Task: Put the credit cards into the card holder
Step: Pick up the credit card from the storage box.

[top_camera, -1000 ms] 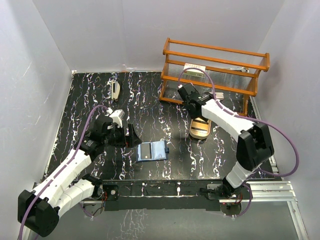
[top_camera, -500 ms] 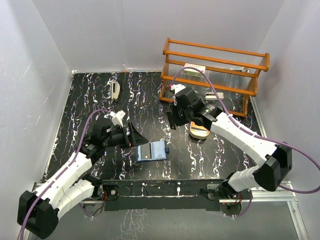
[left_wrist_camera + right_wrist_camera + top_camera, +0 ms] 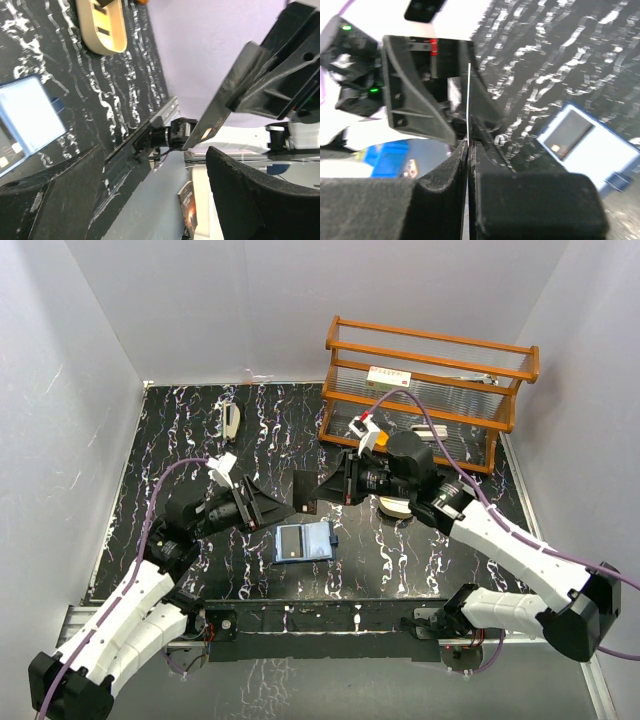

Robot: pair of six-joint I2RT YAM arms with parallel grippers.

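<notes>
The card holder (image 3: 303,540) is lying open on the surface (image 3: 200,440), just under the gap between your two grippers. Your right gripper (image 3: 469,144) is pinching a dark credit card (image 3: 304,492) edge-on, having swung over from the gold tray (image 3: 398,505) a second ago. Your left gripper (image 3: 275,508) is gaping wide, facing that card.
</notes>
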